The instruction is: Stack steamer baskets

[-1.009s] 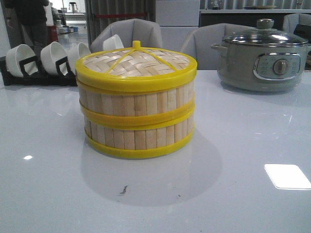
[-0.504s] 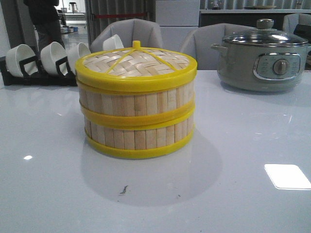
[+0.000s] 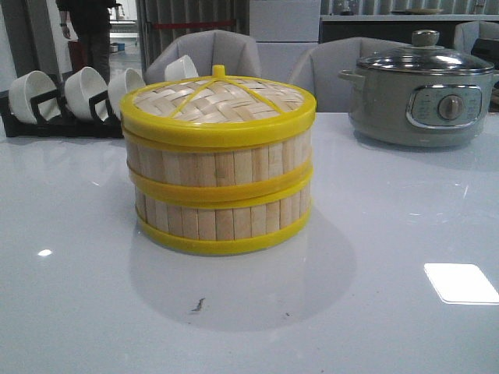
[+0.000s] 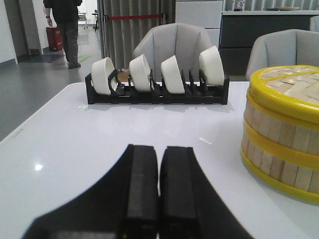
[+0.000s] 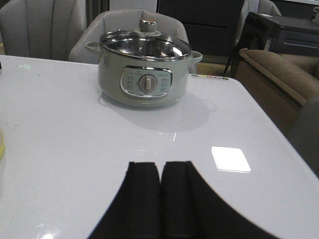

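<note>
Two steamer baskets (image 3: 218, 183) with pale slat walls and yellow rims stand stacked in the middle of the white table, with a woven yellow-rimmed lid (image 3: 218, 105) on top. The stack also shows in the left wrist view (image 4: 284, 129). My left gripper (image 4: 158, 149) is shut and empty, low over the table, apart from the stack. My right gripper (image 5: 162, 167) is shut and empty over bare table; only a sliver of yellow rim (image 5: 1, 144) shows at that view's edge. Neither gripper shows in the front view.
A grey-green electric pot (image 3: 421, 97) with a glass lid stands at the back right, also in the right wrist view (image 5: 145, 72). A black rack of white bowls (image 3: 70, 97) stands at the back left, also in the left wrist view (image 4: 157, 79). Chairs stand behind the table.
The stack and both grippers have not moved. Only a person far in the background has walked to the right.
</note>
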Available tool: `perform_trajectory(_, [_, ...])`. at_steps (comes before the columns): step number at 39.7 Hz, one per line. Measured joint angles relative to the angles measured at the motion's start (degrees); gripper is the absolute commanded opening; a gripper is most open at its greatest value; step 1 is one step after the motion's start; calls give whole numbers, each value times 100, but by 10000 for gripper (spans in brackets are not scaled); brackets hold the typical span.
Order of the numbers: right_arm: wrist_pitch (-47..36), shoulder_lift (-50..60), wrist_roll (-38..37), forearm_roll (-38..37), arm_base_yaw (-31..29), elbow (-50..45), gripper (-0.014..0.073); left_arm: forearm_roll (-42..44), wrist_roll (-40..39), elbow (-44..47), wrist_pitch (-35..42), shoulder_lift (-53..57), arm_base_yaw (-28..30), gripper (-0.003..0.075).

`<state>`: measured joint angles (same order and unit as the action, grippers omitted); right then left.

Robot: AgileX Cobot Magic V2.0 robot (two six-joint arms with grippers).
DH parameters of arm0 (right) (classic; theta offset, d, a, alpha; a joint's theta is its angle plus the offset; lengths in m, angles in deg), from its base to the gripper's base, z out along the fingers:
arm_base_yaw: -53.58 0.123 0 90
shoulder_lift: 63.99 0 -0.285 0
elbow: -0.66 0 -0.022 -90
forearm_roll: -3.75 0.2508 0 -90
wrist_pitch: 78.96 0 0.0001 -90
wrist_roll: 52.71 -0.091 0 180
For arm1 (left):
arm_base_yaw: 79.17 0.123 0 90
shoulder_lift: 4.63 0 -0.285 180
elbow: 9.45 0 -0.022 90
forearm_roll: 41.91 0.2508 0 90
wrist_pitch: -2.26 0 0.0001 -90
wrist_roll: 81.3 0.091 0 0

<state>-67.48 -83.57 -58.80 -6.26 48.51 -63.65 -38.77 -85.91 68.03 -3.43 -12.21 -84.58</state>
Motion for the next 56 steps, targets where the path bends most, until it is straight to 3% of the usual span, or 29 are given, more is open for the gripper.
perform_trajectory(56, [0, 0, 0, 0, 0, 0, 79, 187, 23, 0, 267, 0, 0, 85])
